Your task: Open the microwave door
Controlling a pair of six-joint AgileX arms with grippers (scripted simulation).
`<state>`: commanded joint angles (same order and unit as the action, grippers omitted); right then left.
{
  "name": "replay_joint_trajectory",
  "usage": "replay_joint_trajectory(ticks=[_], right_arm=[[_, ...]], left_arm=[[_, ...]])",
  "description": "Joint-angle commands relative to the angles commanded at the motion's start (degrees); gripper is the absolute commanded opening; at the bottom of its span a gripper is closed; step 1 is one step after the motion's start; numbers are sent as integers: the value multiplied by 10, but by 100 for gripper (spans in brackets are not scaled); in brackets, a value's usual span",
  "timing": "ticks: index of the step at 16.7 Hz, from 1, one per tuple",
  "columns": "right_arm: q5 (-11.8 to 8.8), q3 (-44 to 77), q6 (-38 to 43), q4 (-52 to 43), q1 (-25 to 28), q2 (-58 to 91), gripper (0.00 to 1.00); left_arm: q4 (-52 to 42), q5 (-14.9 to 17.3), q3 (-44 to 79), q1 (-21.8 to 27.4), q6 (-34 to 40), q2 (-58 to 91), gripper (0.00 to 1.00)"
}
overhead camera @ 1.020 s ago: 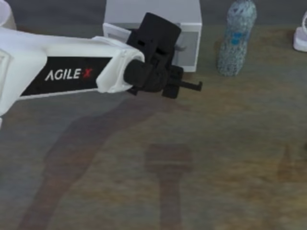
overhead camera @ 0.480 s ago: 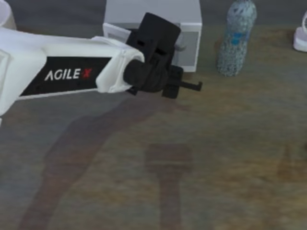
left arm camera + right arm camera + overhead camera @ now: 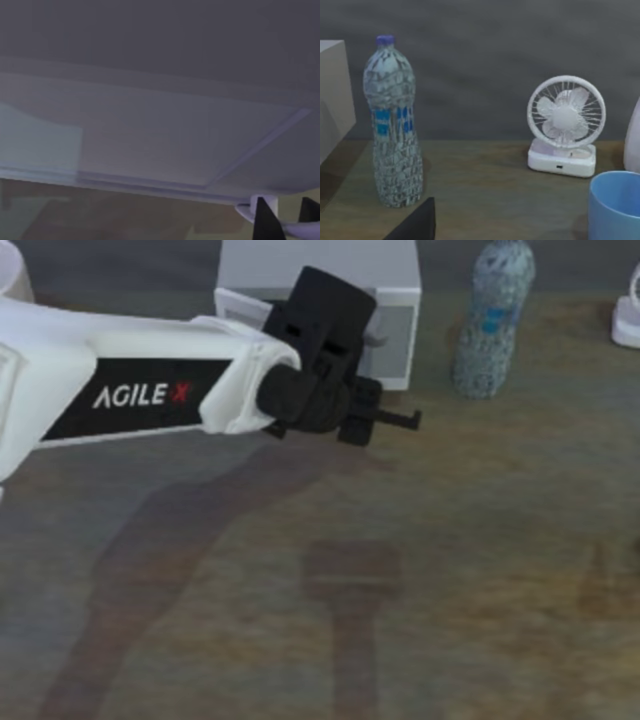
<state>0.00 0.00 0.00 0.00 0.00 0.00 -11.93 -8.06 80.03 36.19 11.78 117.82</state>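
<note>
Left gripper (image 3: 385, 420) sits right in front of the microwave (image 3: 320, 280) at the table's far edge, fingers apart around the microwave door (image 3: 240, 312) handle (door barely ajar), so next it pulls outward.

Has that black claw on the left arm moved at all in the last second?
No. In the top view the left gripper sits at the same spot in front of the microwave, level with the water bottle's base, as before.
</note>
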Motion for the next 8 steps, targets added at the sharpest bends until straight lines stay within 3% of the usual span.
replay_joint_trajectory(ticks=[8], right_arm=[[0,0,0,0,0,0,100]], left_arm=[[10,21,-22,-5,-22,-13,0]])
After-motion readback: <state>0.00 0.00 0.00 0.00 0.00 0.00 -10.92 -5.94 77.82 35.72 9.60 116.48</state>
